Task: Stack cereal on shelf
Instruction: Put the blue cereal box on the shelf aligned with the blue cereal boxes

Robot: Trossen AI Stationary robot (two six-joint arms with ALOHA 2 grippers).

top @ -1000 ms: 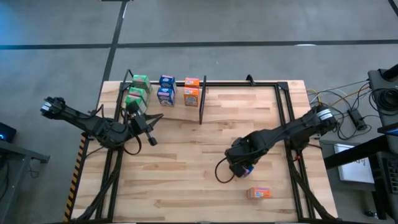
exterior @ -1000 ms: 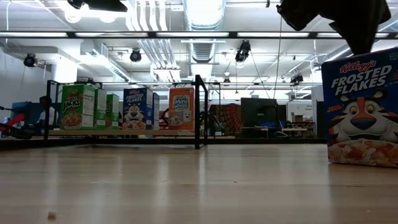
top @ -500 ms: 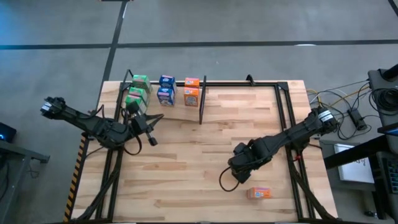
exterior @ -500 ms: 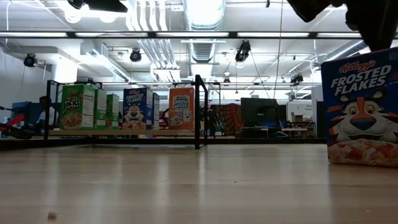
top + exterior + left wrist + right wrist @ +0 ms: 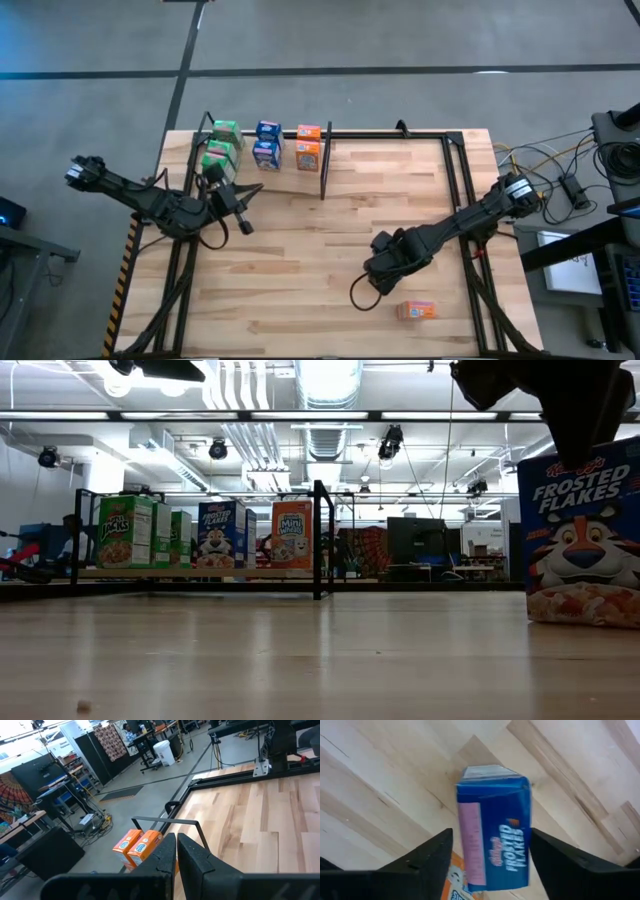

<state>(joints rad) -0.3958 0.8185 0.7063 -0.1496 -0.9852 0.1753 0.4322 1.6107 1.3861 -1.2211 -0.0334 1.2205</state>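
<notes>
Straddling an upright blue box (image 5: 495, 827) of glossy printed card, right gripper (image 5: 492, 865) fingers spread wide, gripping nothing, orange box (image 5: 417, 310) flat just beside, near right on pale planks, seven boxes on black-framed shelf (image 5: 322, 160) far left, left gripper (image 5: 176, 851) pinched closed, empty.

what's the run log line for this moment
left pincer: shut, idle by shelf | right pincer: open, over blue box | box: upright on table, not held | orange box: lying nearby
</notes>
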